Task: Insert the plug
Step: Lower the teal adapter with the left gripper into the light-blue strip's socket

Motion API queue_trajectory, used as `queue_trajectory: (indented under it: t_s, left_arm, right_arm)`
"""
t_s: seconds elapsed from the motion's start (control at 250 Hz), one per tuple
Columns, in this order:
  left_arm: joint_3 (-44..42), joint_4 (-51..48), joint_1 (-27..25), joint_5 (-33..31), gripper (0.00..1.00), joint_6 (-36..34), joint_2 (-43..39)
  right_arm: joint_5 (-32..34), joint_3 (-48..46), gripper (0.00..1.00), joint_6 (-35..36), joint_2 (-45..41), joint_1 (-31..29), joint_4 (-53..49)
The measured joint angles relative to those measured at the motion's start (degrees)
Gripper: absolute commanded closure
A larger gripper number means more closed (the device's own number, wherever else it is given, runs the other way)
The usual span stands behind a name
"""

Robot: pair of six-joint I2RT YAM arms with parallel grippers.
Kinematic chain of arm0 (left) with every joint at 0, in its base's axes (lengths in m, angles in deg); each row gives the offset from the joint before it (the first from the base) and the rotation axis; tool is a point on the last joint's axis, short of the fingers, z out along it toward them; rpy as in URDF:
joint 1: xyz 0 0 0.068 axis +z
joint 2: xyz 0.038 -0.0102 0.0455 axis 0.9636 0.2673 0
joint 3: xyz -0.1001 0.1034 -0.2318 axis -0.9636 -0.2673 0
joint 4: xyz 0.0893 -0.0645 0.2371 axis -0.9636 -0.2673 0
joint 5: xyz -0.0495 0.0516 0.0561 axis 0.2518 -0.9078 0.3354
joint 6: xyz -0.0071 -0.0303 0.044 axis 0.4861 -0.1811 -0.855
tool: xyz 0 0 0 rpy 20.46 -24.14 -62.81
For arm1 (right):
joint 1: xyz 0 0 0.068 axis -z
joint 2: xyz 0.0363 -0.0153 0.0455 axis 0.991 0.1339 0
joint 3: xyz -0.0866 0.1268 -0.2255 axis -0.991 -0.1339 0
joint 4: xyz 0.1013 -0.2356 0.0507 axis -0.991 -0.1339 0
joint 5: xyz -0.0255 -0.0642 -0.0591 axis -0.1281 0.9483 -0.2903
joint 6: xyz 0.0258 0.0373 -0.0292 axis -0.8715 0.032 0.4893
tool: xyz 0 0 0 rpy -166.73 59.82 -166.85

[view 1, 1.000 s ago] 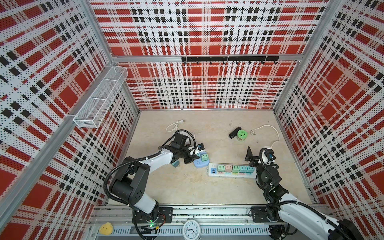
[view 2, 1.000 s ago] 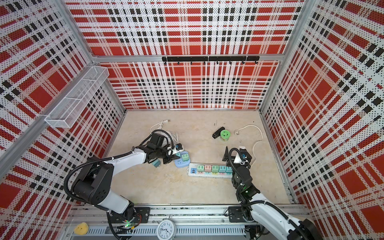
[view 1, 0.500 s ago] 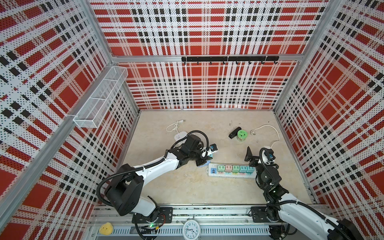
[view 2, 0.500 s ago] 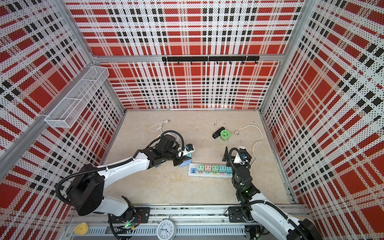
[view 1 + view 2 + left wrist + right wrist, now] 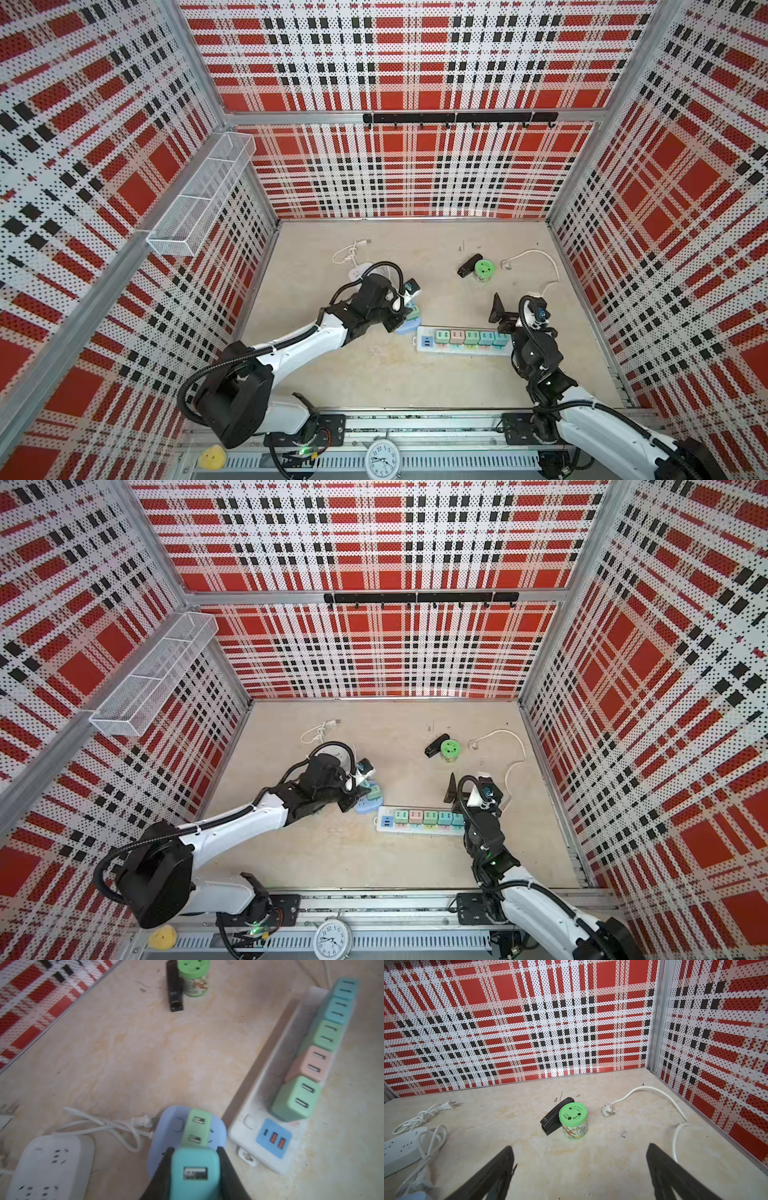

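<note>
A: Where is the teal plug (image 5: 195,1176)?
B: Pinched by the left gripper (image 5: 195,1153) over the lilac socket block (image 5: 166,1140), beside the green plug (image 5: 196,1128) seated there.
A: How is it best inserted?
B: It should be kept upright, lined up with free slots, pressed straight down. The right gripper (image 5: 579,1147) is spread wide, well apart from the block.

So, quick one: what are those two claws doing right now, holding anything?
Left gripper: closed, holding the teal charger plug.
Right gripper: open, holding nothing.
</note>
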Motion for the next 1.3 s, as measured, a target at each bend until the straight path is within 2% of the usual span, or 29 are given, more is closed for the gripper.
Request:
queue_trajectory:
  t_s: [0.156,0.328,0.624,1.017,1.301]
  left_arm:
    - [0.0,0.5,0.6,0.1,1.00,1.9,2.8]
    - [2.6,0.0,-1.7,0.0,1.00,1.9,8.5]
    - [7.2,0.1,-5.5,0.5,1.00,2.3,13.0]
    - [5.3,7.4,-5.1,-2.4,1.00,6.4,16.5]
    - [3.0,14.2,-3.7,-1.6,1.00,6.9,17.4]
  right_arm:
    - [0.0,0.0,0.00,-0.2,0.0,0.0,-0.1]
    - [0.0,0.0,0.00,-0.6,-0.1,0.0,-0.7]
    - [-0.1,0.0,0.00,-0.8,-0.1,0.2,-1.1]
    - [-0.7,0.0,0.00,-1.0,-0.1,0.3,-1.2]
    - [-0.9,0.0,0.00,-1.0,-0.1,0.3,-1.2]
